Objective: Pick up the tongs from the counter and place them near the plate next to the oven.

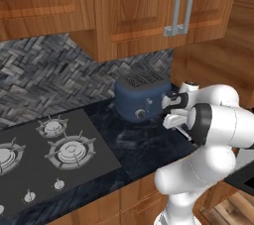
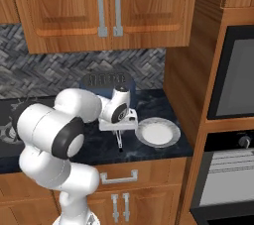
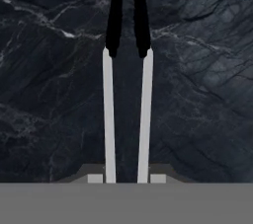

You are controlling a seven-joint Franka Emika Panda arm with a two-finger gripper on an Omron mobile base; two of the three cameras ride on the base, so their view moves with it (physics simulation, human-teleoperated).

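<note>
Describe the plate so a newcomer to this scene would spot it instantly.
Start at the built-in oven in the tall wooden column. On the black marbled counter beside that column lies the plate: small, round, shallow, pale, unlike the boxy blue toaster behind.

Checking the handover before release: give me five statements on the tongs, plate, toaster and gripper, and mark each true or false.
1. The gripper is shut on the tongs. True.
2. The tongs lie flat on the counter. False: they hang point down from the gripper, above the counter.
3. The plate sits on the counter between the gripper and the oven column. True.
4. The toaster stands on the hob. False: it stands on the counter at the back, beside the hob.
5. Food lies on the plate. False: the plate looks bare.
</note>
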